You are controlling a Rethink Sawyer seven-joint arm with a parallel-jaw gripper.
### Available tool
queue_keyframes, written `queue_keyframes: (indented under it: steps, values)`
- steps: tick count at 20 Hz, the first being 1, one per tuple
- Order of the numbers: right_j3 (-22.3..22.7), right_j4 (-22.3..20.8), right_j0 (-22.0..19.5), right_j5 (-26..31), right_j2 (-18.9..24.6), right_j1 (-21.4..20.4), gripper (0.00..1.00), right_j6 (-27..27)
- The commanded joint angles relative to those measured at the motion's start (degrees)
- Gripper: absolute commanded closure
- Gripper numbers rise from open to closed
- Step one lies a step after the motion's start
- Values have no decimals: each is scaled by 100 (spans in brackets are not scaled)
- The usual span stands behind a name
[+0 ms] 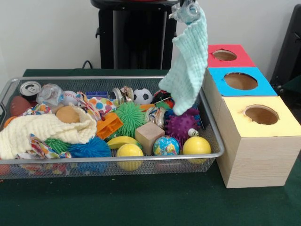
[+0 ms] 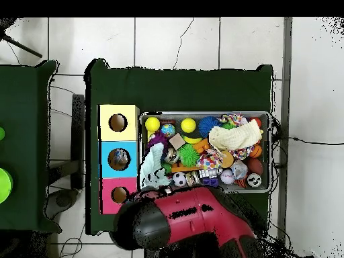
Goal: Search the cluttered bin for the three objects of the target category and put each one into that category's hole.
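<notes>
From the front, the gripper hung at the top of the picture, closed on one corner of a pale green cloth. The cloth dangled free over the end of the bin nearest the box, its lower edge just above the toys and not touching the box. The step in hand seemed to be the carry, with the cloth lifted out and on its way to a hole. The next move would call for shifting it sideways over the right hole and lowering it so the loose cloth feeds in rather than draping over the rim.

The box showed three holes: red farthest, blue in the middle, yellow nearest. In the bin lay two yellow balls, one globe ball, one wooden cube, two green spiky balls, one purple spiky ball and one cream cloth at the end far from the box.

From overhead, the arm covered the gripper, so its fingers could not be read there. The cloth showed at the bin's edge beside the box, level with the blue hole. The same three holes counted out, and that blue one seemed to hold something already.
</notes>
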Motion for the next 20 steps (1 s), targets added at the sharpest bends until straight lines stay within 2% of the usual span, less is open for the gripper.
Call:
queue_keyframes:
  steps: [1,4,7,20]
  values:
    - [-139,372,154,1154,-47,-636,100,-432]
    - [-262,421,240,1455,-71,-765,100,-421]
    - [-308,392,292,1476,-83,-697,100,-348]
    - [-180,53,177,519,-33,44,100,-463]
